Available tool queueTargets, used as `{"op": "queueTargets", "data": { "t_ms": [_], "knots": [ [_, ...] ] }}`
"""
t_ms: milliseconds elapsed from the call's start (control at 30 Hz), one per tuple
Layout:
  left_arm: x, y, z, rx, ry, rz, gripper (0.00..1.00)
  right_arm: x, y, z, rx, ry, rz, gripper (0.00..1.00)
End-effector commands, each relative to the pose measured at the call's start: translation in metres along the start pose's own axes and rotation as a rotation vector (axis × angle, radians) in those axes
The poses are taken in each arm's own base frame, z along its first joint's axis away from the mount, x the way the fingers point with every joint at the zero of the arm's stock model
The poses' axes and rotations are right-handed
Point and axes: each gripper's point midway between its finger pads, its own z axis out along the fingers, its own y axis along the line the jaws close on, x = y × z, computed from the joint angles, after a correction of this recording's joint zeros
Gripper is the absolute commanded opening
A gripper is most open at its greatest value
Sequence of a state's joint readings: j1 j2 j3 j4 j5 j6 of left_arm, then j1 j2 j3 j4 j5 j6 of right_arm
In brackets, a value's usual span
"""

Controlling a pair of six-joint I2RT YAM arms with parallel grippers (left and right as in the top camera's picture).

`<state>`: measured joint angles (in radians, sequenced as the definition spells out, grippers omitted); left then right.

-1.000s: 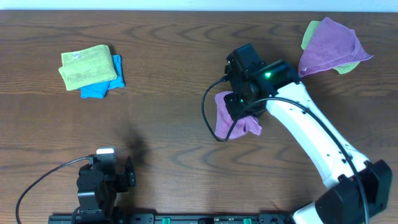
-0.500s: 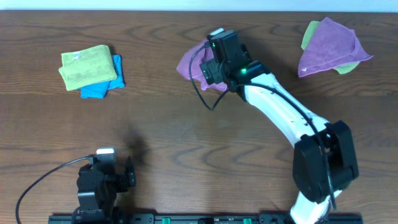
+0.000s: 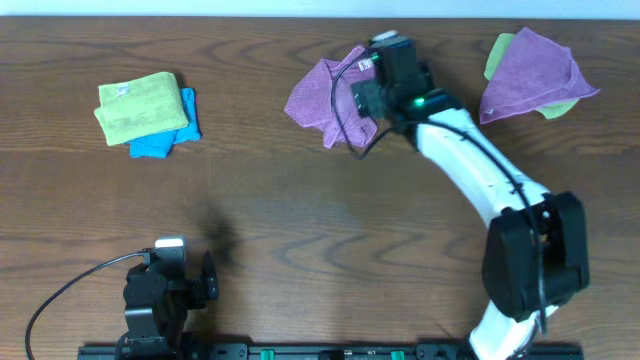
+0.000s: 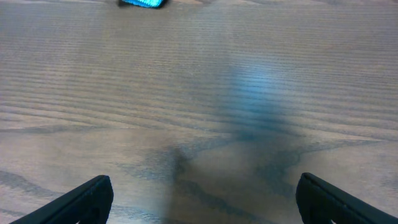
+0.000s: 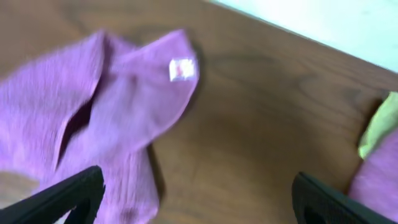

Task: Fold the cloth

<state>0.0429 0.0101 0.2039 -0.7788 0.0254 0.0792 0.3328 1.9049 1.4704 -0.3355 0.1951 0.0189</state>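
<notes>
The crumpled cloth [image 3: 316, 96] lies loose just beside the wide-spread right claw [image 5: 198, 205].

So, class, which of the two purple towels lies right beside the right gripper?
The pinkish-purple cloth with the white tag, lying crumpled; the duller violet towel sits apart at the far right, on a yellow-green one.

A second ago the right pincer [image 5: 199, 210] held the cloth [image 3: 320, 95] over the middle of the counter [image 3: 300, 200]. Now the cloth lies at the far side, spread wider. The pincer has let go, stands open, and hangs over the edge with the tag [image 5: 182, 68].
</notes>
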Motion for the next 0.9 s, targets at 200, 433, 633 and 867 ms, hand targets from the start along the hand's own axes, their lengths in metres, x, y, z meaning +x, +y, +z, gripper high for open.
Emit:
{"op": "queueTargets", "data": {
  "t_ms": [200, 433, 633, 867],
  "knots": [
    [0.016, 0.0, 0.005, -0.003, 0.05, 0.007, 0.95, -0.01, -0.01, 0.051, -0.28, -0.037, 0.36, 0.87],
    [0.016, 0.0, 0.005, -0.003, 0.05, 0.007, 0.95, -0.018, 0.01, 0.089, -0.31, -0.012, 0.347, 0.85],
    [0.016, 0.0, 0.005, -0.003, 0.05, 0.007, 0.96, -0.022, 0.015, 0.117, -0.322, 0.014, 0.348, 0.83],
    [0.016, 0.0, 0.005, -0.003, 0.05, 0.007, 0.95, -0.011, 0.018, 0.139, -0.319, 0.042, 0.349, 0.74]
  ]
}}
